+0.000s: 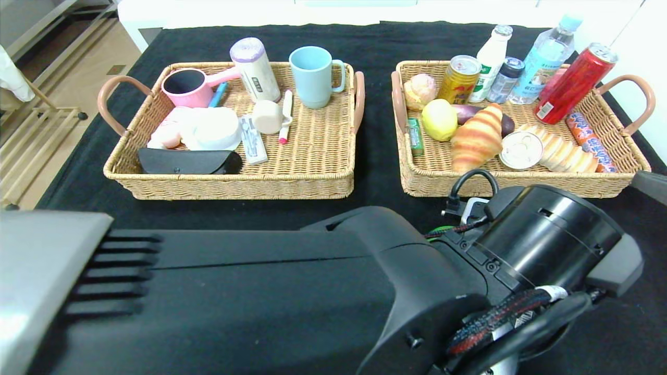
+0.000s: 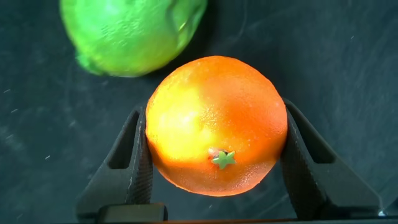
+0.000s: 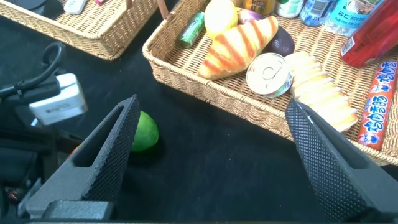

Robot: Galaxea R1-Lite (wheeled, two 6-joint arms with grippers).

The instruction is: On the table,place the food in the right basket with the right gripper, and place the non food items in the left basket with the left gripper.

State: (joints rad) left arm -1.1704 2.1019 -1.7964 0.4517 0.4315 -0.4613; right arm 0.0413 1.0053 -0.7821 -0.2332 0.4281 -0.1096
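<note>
Now one orange (image 2: 214, 124) sits gripped in the left claw (image 2: 214, 155), one lime (image 2: 130, 34) beside; right claw (image 3: 211, 155) gapes empty.

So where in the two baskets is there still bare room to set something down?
The left basket has open weave across its near right part, below the blue mug and right of the marker. Its left half is crowded. The right basket is packed; only a small patch remains at the near left corner, beside the croissant.
</note>
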